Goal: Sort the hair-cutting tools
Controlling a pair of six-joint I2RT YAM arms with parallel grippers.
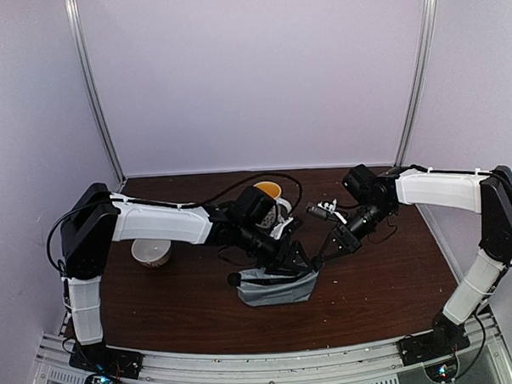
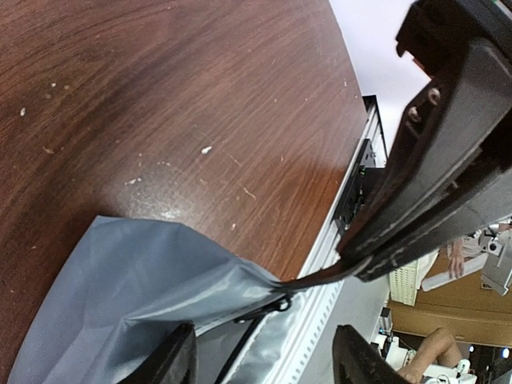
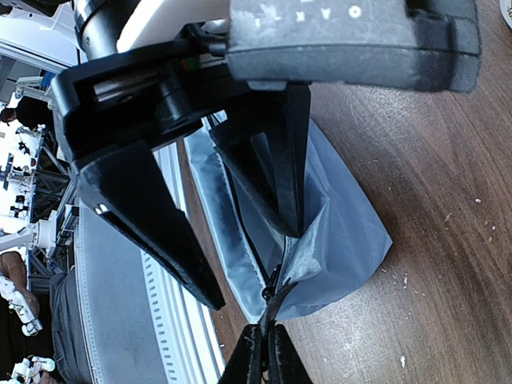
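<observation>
Where the two arms meet at mid-bench, the items stand as follows.

Item 1, grey zip pouch (image 1: 277,289) (image 2: 120,296) (image 3: 344,232): lies on the dark wooden bench (image 1: 159,307) near its front middle, mouth gaping toward the arms' tips. A dark rounded end shows at its left end; what it belongs to cannot be told.

Item 2, right pincer (image 1: 320,261) (image 2: 352,264) (image 3: 264,360): jaws together, clamped on the pouch's zip edge at the right corner of the mouth and holding that edge raised off the wood.

Item 3, left pincer (image 1: 303,262) (image 2: 268,364): jaws well apart, gripping nothing. In the right wrist view one of its fingers (image 3: 280,160) reaches inside the pouch mouth, while the other finger (image 3: 152,224) stands outside the near wall.

Item 4, hair-cutting tools (image 1: 325,211): none can be made out for certain.

Item 5, mug (image 1: 269,191): upright, yellow inside, behind the left arm's wrist.

Item 6, white bowl (image 1: 151,252): on the bench at the left, partly under the left forearm.
</observation>
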